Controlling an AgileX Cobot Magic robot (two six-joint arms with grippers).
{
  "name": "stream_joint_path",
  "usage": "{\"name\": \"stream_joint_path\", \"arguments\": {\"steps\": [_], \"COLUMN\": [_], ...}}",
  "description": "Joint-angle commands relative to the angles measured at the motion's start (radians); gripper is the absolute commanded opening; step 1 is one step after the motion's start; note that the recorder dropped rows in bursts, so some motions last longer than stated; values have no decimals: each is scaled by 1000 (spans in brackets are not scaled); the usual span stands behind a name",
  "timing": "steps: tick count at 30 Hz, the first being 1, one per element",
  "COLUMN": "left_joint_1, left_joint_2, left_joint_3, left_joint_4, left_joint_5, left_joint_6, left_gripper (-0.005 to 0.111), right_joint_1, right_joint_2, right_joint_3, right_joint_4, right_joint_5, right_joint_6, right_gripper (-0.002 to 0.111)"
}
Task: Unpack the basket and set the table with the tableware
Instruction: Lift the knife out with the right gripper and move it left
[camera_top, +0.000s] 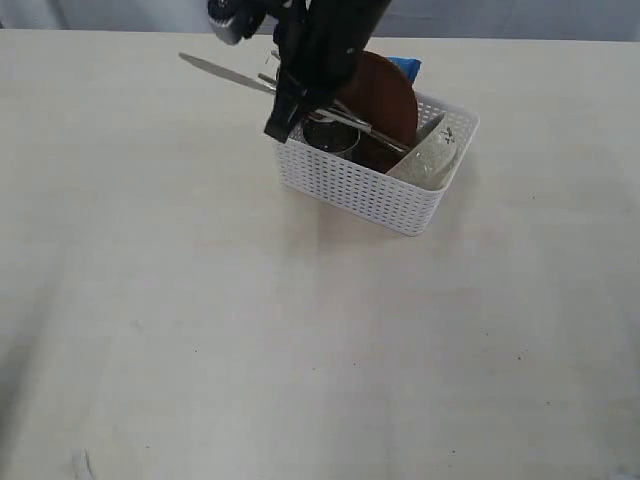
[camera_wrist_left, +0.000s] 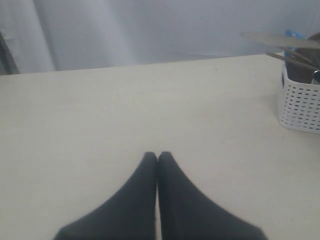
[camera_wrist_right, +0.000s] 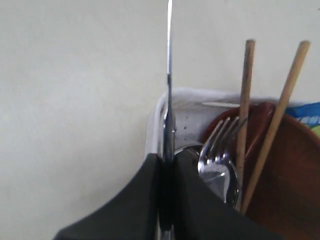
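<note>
Right fingers (camera_wrist_right: 142, 195) are pinched tight on the knife (camera_wrist_right: 169, 100), one on each flat side of it, and that's the grip everything hangs on. In the exterior view the knife's long axis runs on a slant: the tip pokes out toward the upper left of the frame, clear of the rim, and the other end slopes down to the right into the basket (camera_top: 350, 190). The basket sits on the table (camera_top: 200, 330) upper right of centre, and the right arm comes down from the top edge onto its upper left corner. Left fingers (camera_wrist_left: 142, 185) are pressed together on nothing, high over bare table. The basket is well apart at the right edge of that view, so the right arm is by far the nearer one. In the right wrist view the blade shows edge-on, running straight away from the fingers. Just beside it lie the fork (camera_wrist_right: 220, 150), tines up, and the two chopsticks (camera_wrist_right: 246, 110) leaning across the brown plate (camera_wrist_right: 295, 190). The white bowl (camera_top: 432, 155) is tilted at the basket's right end. My read: the knife wants to draw out along its own line, toward the upper left, so the buried end doesn't drag the fork or chopsticks. Nothing is laid out on the table yet, as far as these views show
</note>
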Motion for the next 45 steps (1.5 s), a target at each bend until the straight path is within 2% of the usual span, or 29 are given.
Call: {"name": "stream_joint_path", "arguments": {"steps": [1,6,10,15,20,25,29,35,38,41,45], "left_joint_1": [-8,-8,-8,-8,-8,-8,-8,-8,-8,-8,-8], "left_joint_2": [-2,-2,-2,-2,-2,-2,-2,-2,-2,-2,-2], "left_joint_3": [2,2,2,2,2,2,2,2,2,2,2], "left_joint_4": [-2,-2,-2,-2,-2,-2,-2,-2,-2,-2,-2], "left_joint_5": [-9,-9,-9,-9,-9,-9,-9,-9,-9,-9,-9], "left_joint_6": [-1,-1,-1,-1,-1,-1,-1,-1,-1,-1,-1], "left_gripper": [0,0,0,0,0,0,0,0,0,0,0], "right_joint_1": [3,5,33,116,203,235,244,285,322,362,385], "right_joint_2": [-57,-83,-83,-72,-52,4,38,43,43,43,43], "right_joint_3": [-44,-82,-82,-78,-78,-71,7,252,367,455,537], "right_joint_4": [100,295,371,378,373,376,471,799,974,1069,1133], "right_joint_5": [1,44,107,166,118,82,-85,-563,-736,-871,-926], "right_joint_6": [31,31,87,205,342,501,606,636,638,638,634], "right_gripper": [0,0,-1,-1,-1,-1,-1,-1,-1,-1,-1]}}
